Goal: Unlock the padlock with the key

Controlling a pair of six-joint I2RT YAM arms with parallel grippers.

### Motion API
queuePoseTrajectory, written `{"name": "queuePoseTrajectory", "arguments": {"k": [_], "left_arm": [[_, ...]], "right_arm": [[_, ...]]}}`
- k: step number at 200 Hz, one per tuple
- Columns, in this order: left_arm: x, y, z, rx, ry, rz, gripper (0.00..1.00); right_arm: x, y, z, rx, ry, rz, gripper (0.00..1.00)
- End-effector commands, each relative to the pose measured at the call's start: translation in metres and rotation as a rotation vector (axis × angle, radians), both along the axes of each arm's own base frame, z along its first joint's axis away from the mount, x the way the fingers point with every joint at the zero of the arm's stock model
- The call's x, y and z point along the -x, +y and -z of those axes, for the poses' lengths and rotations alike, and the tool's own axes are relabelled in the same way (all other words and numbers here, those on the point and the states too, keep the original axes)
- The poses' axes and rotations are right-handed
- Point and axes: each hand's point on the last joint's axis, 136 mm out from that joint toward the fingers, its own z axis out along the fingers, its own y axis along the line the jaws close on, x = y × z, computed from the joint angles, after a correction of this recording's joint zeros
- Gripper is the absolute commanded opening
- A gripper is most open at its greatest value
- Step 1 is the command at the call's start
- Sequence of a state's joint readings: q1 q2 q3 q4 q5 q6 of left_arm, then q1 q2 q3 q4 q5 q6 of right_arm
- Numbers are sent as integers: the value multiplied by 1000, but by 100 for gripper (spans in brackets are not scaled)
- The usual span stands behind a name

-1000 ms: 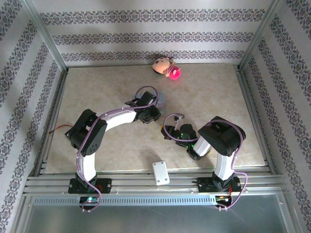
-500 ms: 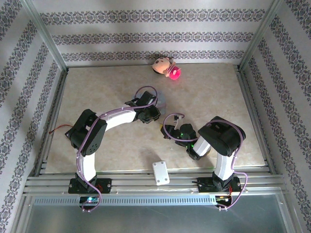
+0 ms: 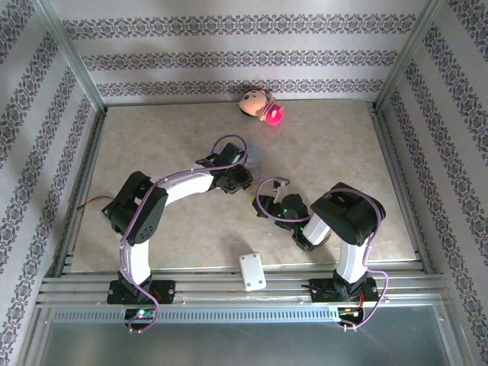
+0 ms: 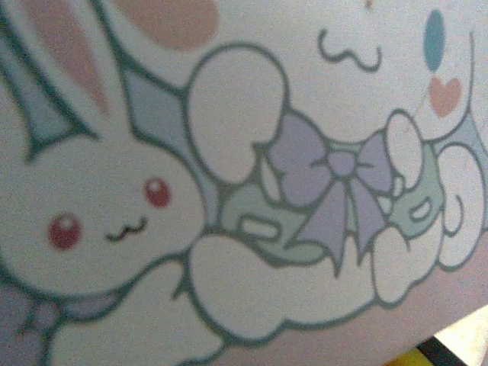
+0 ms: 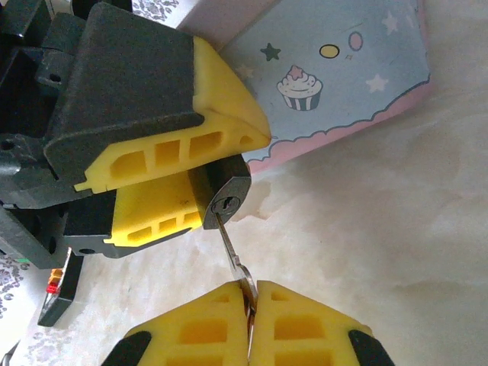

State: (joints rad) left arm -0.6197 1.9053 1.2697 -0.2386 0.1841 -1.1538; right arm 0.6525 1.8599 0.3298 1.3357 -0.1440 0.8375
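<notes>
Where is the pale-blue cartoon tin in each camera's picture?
Top external: pale-blue tin mid-table, peeking out behind the left arm.
Left wrist: the tin very close, its bunny-and-bow drawing.
Right wrist: the tin upper right, cupcake and stars.
Shared landmark: left gripper holding the padlock beside the tin.

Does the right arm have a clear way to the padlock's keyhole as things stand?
Likely yes: the key in the right gripper reaches the keyhole of the padlock, nothing between; the left gripper holds the padlock.
</notes>
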Motion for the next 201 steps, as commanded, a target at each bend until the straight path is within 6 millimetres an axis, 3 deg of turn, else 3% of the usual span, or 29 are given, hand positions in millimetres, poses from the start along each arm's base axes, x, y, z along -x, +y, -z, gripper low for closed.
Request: {"name": "queuePoseTrajectory", "arguments": {"k": [1, 76, 136, 201], "left_arm": [[-10, -3, -14, 56, -39, -17, 13], [-5, -5, -7, 82, 2, -39, 13], [-5, -9, -5, 104, 21, -53, 13], [-10, -13, -8, 128, 11, -63, 13]], "right_arm": [[-12, 9, -21, -38, -75, 11, 0], [-17, 7, -20, -30, -83, 52, 0], [-20, -9, -16, -8, -76, 149, 0], [-13, 2, -10, -8, -62, 91, 0]]}}
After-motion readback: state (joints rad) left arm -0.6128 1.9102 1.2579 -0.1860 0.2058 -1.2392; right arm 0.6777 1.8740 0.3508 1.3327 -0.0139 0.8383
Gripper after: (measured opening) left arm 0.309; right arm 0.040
